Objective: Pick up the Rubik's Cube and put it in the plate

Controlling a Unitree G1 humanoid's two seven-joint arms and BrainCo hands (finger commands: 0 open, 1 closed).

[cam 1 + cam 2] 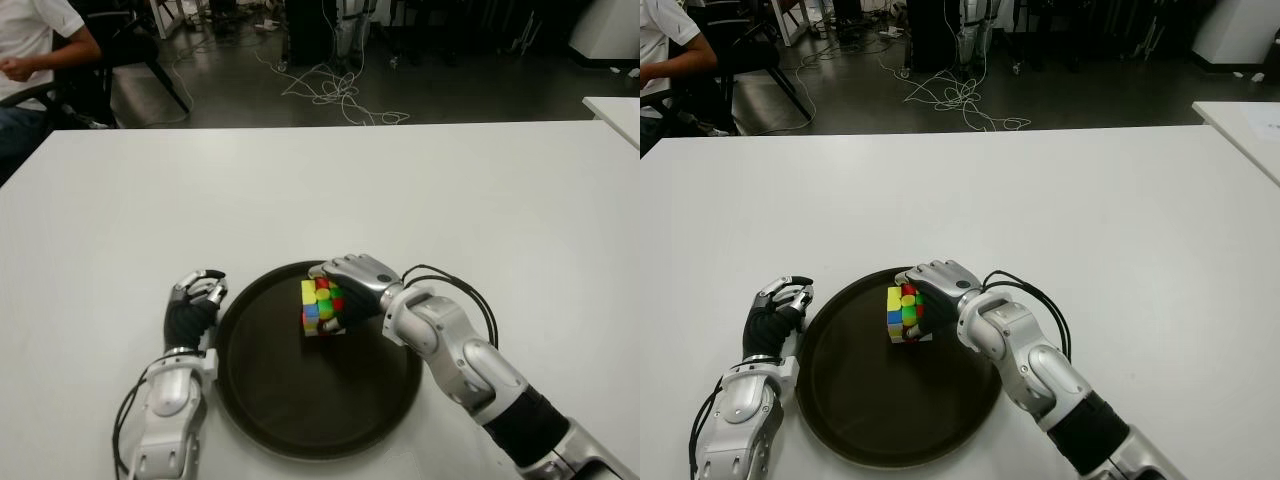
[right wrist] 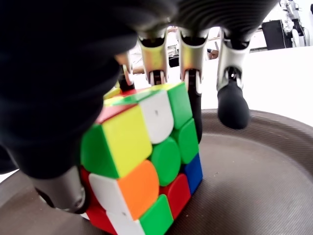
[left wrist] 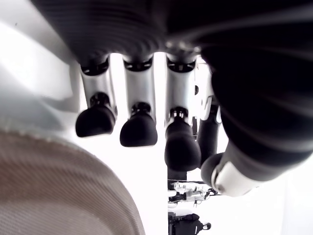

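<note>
The Rubik's Cube (image 1: 320, 307) is inside the dark round plate (image 1: 300, 415) near its far rim, low over the plate's floor; whether it touches I cannot tell. My right hand (image 1: 342, 292) reaches in from the right and is shut on the cube. In the right wrist view its fingers (image 2: 230, 98) curl over the cube's (image 2: 142, 161) far side and the thumb presses the near side, above the plate (image 2: 254, 171). My left hand (image 1: 197, 295) shows just left of the plate's rim, its fingers (image 3: 139, 129) curled with nothing in them.
The white table (image 1: 450, 190) stretches wide around the plate. A seated person (image 1: 35, 45) is beyond the far left corner. Cables (image 1: 335, 90) lie on the floor behind the table. Another white table's corner (image 1: 615, 110) shows at the far right.
</note>
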